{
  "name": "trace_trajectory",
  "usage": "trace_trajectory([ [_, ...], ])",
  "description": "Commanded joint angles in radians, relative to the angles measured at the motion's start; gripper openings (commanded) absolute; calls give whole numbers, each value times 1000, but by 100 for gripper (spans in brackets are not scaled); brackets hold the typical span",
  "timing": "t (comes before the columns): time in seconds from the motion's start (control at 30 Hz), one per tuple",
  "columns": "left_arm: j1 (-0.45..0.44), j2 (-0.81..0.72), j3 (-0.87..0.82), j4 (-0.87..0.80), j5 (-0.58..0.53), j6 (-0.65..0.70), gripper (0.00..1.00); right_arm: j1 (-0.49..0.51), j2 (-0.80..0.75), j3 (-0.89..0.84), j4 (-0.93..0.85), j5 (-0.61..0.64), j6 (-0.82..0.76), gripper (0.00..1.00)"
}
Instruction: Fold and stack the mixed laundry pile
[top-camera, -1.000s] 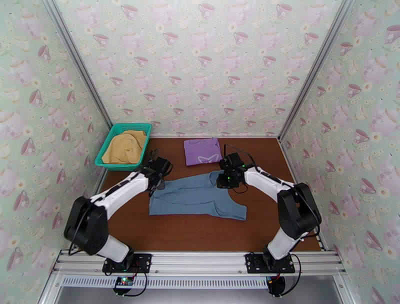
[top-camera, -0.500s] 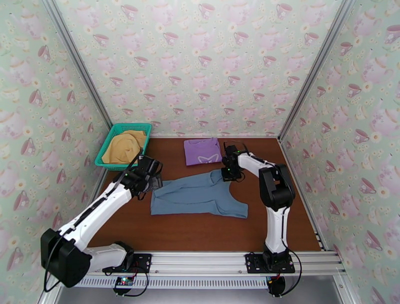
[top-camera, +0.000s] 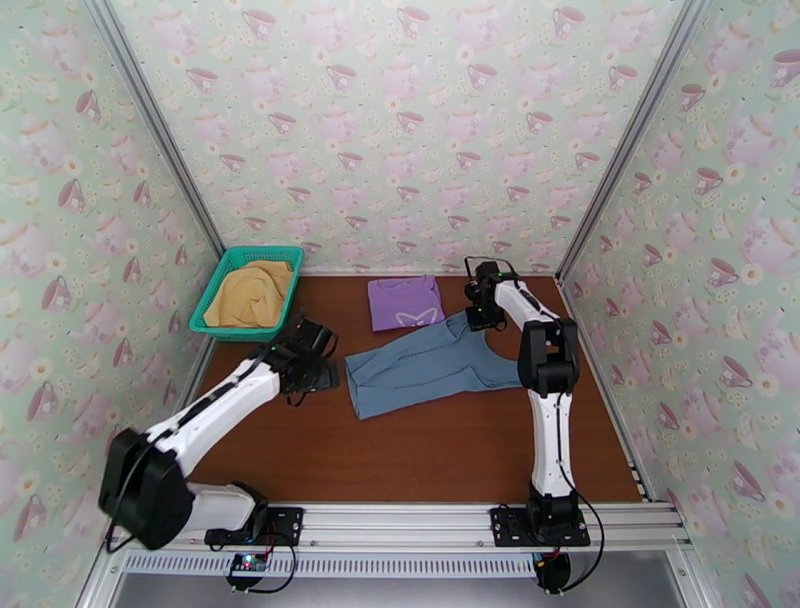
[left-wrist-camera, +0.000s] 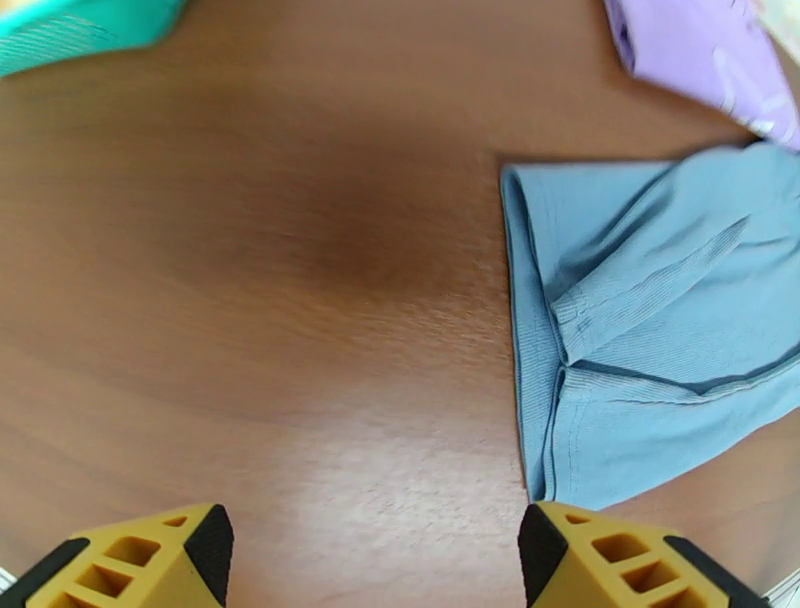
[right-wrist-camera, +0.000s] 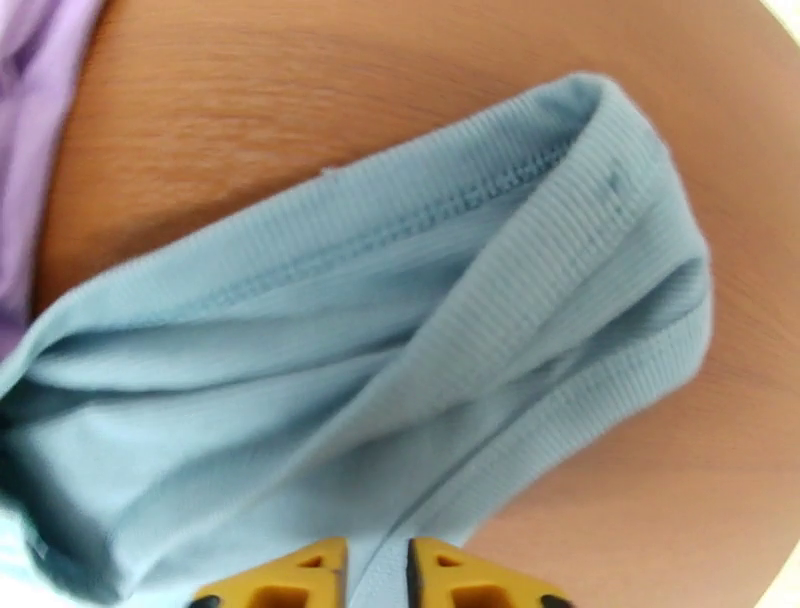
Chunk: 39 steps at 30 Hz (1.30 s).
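One blue shirt pinched in my right jaws — left jaws spread; I'd drag it gently, flat

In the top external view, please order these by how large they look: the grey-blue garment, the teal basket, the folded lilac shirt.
1. grey-blue garment, clearly largest.
2. teal basket.
3. lilac shirt.
The last two lie similarly far back.
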Motion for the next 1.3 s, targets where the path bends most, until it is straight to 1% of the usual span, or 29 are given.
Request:
trace_trajectory([
  [0.0, -5, 137, 70, 105, 65, 19, 80, 98, -297, -201, 62, -32, -6, 34],
  [0.07, -6, 218, 112, 143, 67, 30, 79, 195, -455, -354, 120, -28, 16, 38],
  [0.13, -6, 278, 150, 172, 59, 40, 79, 304, -569, -477, 159, -32, 49, 41],
  [0.23, -5, 349, 196, 197, 65, 62, 79, 509, -677, -612, 233, -33, 103, 43],
  [0.33, -2, 407, 223, 211, 71, 82, 79, 701, -683, -658, 309, -14, 150, 45],
  [0.4, 5, 438, 226, 228, 76, 94, 79, 796, -641, -653, 346, 19, 157, 46],
  [0.47, 13, 463, 225, 244, 83, 102, 78, 860, -578, -633, 374, 53, 151, 47],
  [0.6, 31, 504, 217, 287, 108, 118, 77, 917, -440, -568, 392, 49, 155, 49],
  [0.73, 38, 539, 223, 314, 137, 129, 73, 922, -332, -509, 380, 65, 169, 52],
  [0.9, 42, 563, 219, 348, 166, 138, 61, 923, -212, -425, 365, 107, 183, 53],
  [0.97, 42, 576, 224, 359, 187, 141, 54, 922, -172, -395, 353, 113, 188, 53],
  [1.03, 43, 590, 231, 369, 207, 144, 49, 922, -143, -377, 341, 123, 198, 53],
  [1.13, 41, 613, 241, 376, 228, 146, 36, 922, -112, -364, 328, 127, 217, 52],
  [1.2, 39, 628, 246, 382, 239, 143, 23, 920, -97, -362, 323, 126, 228, 50],
  [1.27, 37, 641, 245, 391, 248, 136, 8, 921, -82, -359, 315, 131, 231, 48],
])
